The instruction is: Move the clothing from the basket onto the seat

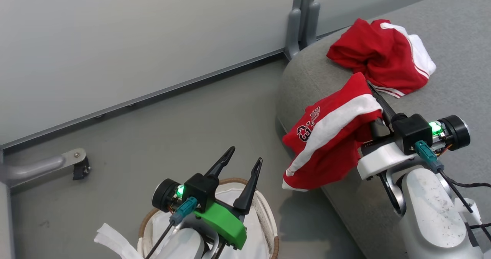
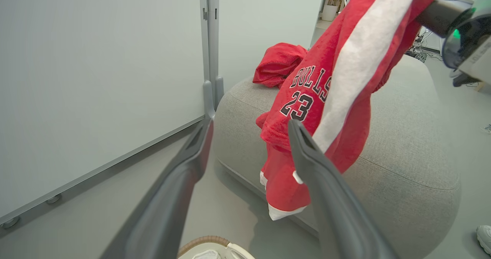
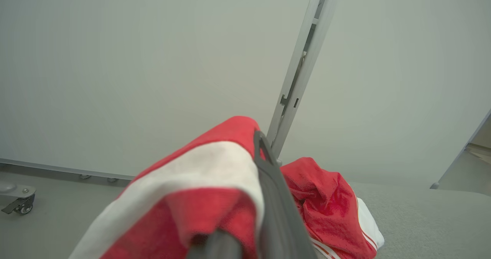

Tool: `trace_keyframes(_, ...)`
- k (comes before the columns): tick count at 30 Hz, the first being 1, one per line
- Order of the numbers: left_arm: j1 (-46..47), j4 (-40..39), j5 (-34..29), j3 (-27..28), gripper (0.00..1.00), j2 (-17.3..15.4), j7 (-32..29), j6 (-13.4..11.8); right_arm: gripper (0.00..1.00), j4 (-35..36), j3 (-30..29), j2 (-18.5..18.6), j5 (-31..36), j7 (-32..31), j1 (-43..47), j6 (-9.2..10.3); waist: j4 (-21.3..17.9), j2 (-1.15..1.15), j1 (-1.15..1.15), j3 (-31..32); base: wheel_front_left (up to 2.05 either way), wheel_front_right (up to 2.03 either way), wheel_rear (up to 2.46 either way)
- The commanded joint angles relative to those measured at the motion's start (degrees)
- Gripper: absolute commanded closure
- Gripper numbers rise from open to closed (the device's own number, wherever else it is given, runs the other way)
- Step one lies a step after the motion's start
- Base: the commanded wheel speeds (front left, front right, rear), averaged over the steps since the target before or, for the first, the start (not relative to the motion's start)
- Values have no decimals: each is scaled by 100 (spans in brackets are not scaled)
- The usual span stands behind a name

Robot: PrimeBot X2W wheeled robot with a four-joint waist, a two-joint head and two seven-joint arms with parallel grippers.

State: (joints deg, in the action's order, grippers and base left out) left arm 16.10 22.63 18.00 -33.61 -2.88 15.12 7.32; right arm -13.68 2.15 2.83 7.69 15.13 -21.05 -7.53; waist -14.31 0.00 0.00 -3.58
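Held garment: the hanging garment [image 1: 330, 136], red with a broad white stripe and a "BULLS 23" print, is at the seat's left edge, lifted clear of the cushion.
Long axis: it runs from the high far-right end at the fingers down to the near left, with the white-trimmed hem lowest, hanging over the seat's rounded side.
Seat: the seat [image 1: 452, 59] fills the right of the scene. A crumpled garment [image 1: 379, 55], red and white, lies on it farther back, just beyond the held one.
Basket: the basket [image 1: 264, 209] stands on the floor [image 1: 191, 136] at the near left, well apart from the hanging cloth, its white lining spilling over the rim.
Surroundings: a pale partition [image 1: 134, 40] with a grey post [image 1: 303, 17] stands behind, and a caster foot [image 1: 78, 163] is at far left.
Right gripper: the right gripper [image 1: 372, 88] has its fingers pressed together on the cloth, which drapes over them to their left.
Left gripper: the left gripper [image 1: 246, 154] has its fingers spread wide and holds nothing above the basket, pointing toward the hanging garment.
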Motion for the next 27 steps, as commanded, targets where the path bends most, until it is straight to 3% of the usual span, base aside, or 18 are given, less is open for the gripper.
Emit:
trace_keyframes(1,83,-10,-18,41,0,-12,3,25,100,24,9,9,55,3,-89,7,-510,0,0,-279,0,0,0)
trace_keyframes(9,180,-40,-31,15,0,-13,3,21,100,92,-54,9,50,3,-213,8,-892,0,0,-563,0,0,0)
trace_keyframes(17,329,-15,-166,-6,0,-13,3,21,100,241,-211,61,233,3,-846,8,-889,0,0,-912,0,0,0)
trace_keyframes(21,459,-13,-249,0,0,-48,3,21,100,248,-357,385,237,3,-1627,8,-752,0,0,-1173,0,0,0)
trace_keyframes(27,713,-88,-360,-83,0,-130,3,21,100,-182,-530,1185,210,3,-3071,8,-437,0,0,-1656,0,0,0)
